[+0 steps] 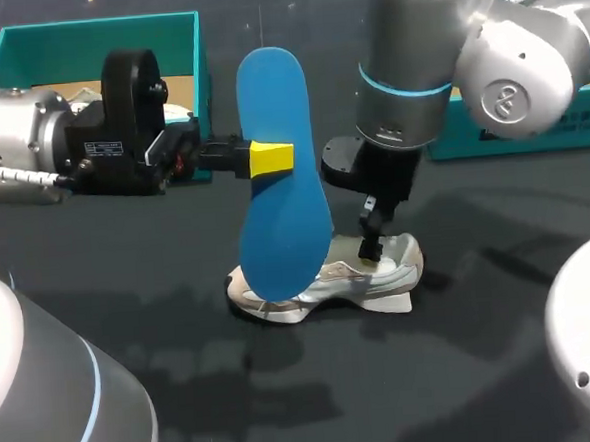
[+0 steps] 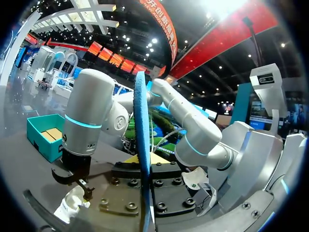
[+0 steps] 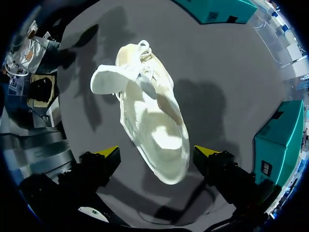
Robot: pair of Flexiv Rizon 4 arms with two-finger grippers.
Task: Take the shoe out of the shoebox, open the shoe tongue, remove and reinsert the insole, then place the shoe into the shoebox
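Note:
A blue insole hangs upright above the table, and my left gripper is shut on its middle. In the left wrist view the insole shows edge-on between that gripper's yellow tips. Below it a white shoe lies on the dark table, its tongue folded out sideways. My right gripper hovers just over the shoe's heel end. In the right wrist view its fingers stand wide apart on either side of the shoe without touching it; this gripper is open.
The teal shoebox stands open at the back left behind my left arm. A second teal box part lies at the back right, also visible beside my right gripper.

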